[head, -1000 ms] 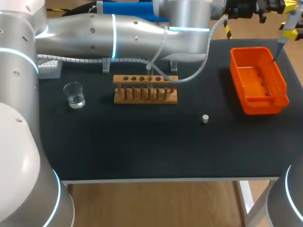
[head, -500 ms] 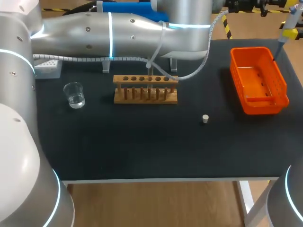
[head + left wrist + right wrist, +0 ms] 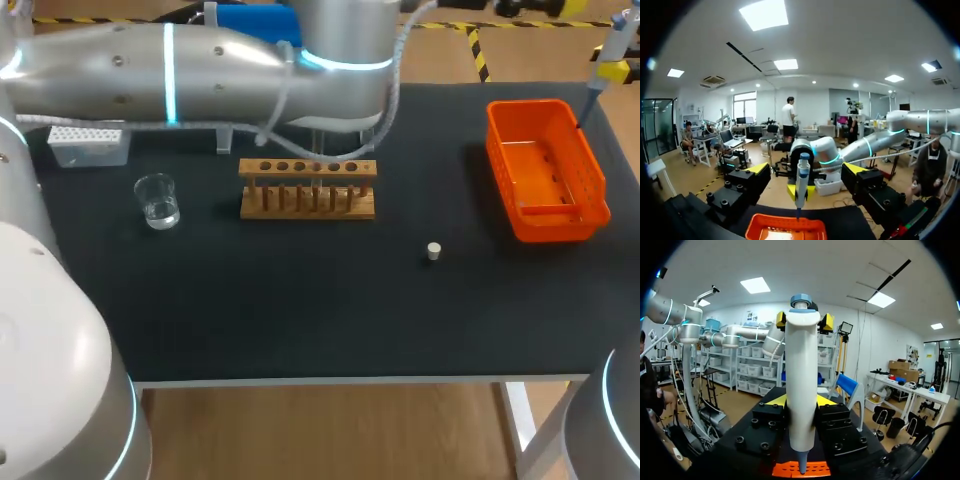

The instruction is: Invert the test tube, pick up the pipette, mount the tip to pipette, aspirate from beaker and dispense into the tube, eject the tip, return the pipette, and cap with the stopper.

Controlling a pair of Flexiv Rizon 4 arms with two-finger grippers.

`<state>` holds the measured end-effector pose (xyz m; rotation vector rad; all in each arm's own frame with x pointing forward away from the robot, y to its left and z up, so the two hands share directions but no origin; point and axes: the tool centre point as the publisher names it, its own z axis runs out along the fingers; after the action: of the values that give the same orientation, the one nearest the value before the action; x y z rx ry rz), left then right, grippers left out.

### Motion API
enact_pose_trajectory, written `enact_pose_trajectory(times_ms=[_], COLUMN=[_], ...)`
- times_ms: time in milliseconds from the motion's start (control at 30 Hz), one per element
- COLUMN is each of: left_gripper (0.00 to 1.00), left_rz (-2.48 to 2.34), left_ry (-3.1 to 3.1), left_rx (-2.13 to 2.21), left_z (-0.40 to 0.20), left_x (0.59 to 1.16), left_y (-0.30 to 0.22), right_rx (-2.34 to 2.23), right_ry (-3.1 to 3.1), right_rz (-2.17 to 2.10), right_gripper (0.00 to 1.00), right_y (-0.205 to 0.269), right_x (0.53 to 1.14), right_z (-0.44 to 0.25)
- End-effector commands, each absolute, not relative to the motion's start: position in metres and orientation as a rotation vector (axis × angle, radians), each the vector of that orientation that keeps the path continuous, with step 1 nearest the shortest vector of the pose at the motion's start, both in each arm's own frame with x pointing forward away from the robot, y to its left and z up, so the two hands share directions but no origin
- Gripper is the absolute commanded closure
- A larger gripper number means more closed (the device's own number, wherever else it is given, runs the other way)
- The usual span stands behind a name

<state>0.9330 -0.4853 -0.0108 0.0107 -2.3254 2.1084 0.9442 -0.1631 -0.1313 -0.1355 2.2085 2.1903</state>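
My right gripper (image 3: 800,401) is shut on the white pipette (image 3: 801,375), which hangs upright over the far end of the orange bin (image 3: 800,469). In the head view the pipette (image 3: 598,88) and right gripper (image 3: 612,70) are at the far right corner. My left gripper (image 3: 807,168) is open with nothing between its fingers; it faces the right gripper from high above the table's far side. The left arm (image 3: 200,65) stretches across the back. The wooden rack (image 3: 308,188), beaker (image 3: 157,200) and stopper (image 3: 433,251) rest on the table. I cannot make out the test tube.
A white tip box (image 3: 88,145) sits at the back left, partly under the left arm. The orange bin (image 3: 545,205) stands at the right side. A blue stand (image 3: 250,18) shows behind the arm.
My left gripper has gone from shut to wide open, and the left arm has lifted and drawn back to the left. The right arm and pipette have not moved.
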Motion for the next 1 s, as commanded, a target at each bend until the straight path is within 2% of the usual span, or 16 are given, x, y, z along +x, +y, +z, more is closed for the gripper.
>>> enact_pose_trajectory(times_ms=[33,533,1000], left_gripper=[0.0,0.0,0.0], left_rz=[2.098,2.229,2.259], left_ry=[-2.317,-2.301,-2.292], left_rx=[0.049,0.009,-0.055], left_z=[-0.015,-0.065,-0.092], left_x=[0.921,0.887,0.884], left_y=[-0.409,-0.293,-0.226], right_rx=[-0.137,-0.137,-0.137], right_ry=[2.213,2.213,2.213], right_rz=[2.187,2.187,2.187], right_gripper=[1.0,1.0,1.0], right_y=[-0.164,-0.164,-0.164], right_x=[0.944,0.944,0.944], right_z=[-0.131,-0.131,-0.131])
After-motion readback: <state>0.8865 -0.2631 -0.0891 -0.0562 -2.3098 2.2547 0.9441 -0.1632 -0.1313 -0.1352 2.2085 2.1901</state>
